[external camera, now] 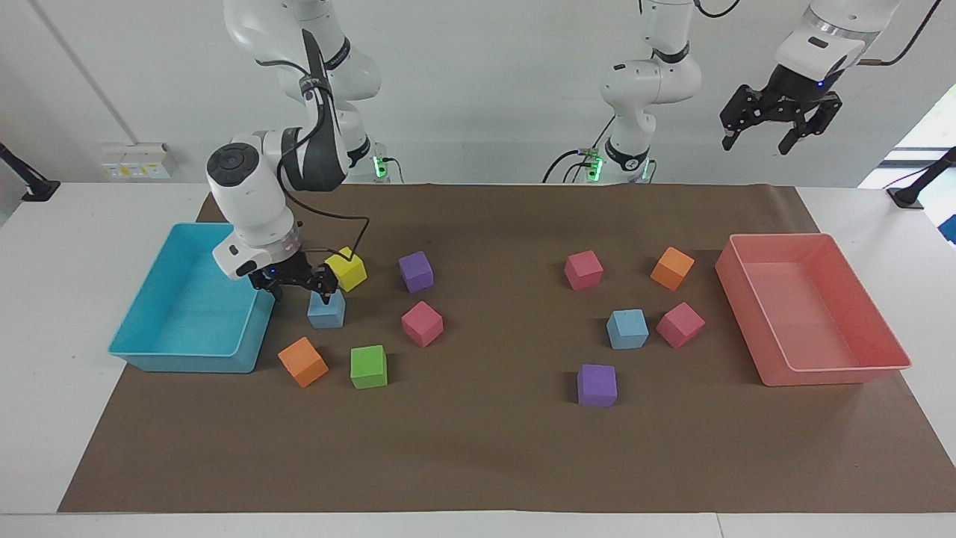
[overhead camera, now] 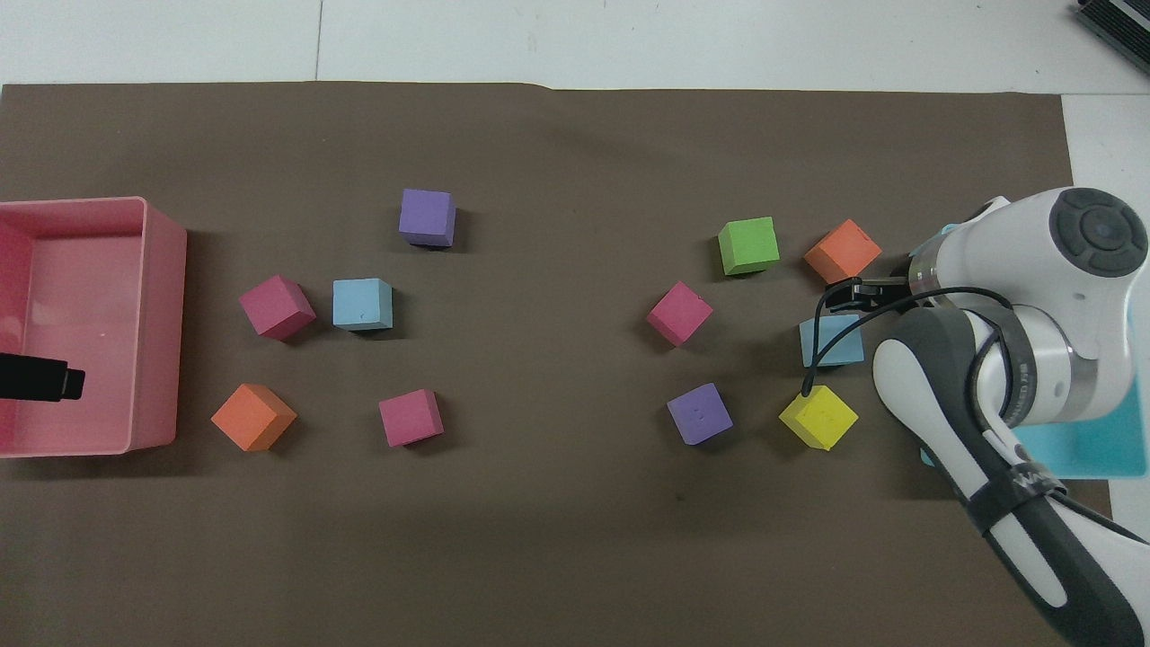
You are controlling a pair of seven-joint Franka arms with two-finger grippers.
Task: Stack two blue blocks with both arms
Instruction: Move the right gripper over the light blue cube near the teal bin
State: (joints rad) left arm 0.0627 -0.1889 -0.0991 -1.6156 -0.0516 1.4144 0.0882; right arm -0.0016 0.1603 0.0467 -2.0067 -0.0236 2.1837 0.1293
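Observation:
One blue block (external camera: 326,312) (overhead camera: 825,341) lies beside the turquoise tray, between a yellow cube and an orange one. My right gripper (external camera: 300,293) hangs open and low over the gap between that tray and this block. One fingertip (external camera: 326,297) is over the block's top edge, and I cannot tell whether it touches. In the overhead view the right wrist hides the gripper and part of the block. The second blue block (external camera: 627,329) (overhead camera: 362,304) lies toward the left arm's end, beside a pink cube. My left gripper (external camera: 773,133) waits open, high over the pink tray, holding nothing.
The turquoise tray (external camera: 149,351) and the pink tray (external camera: 821,373) stand at the two ends of the brown mat. Yellow (external camera: 346,269), purple (external camera: 416,270), pink (external camera: 422,323), green (external camera: 368,366) and orange (external camera: 302,362) cubes crowd the first block. Several more ring the second.

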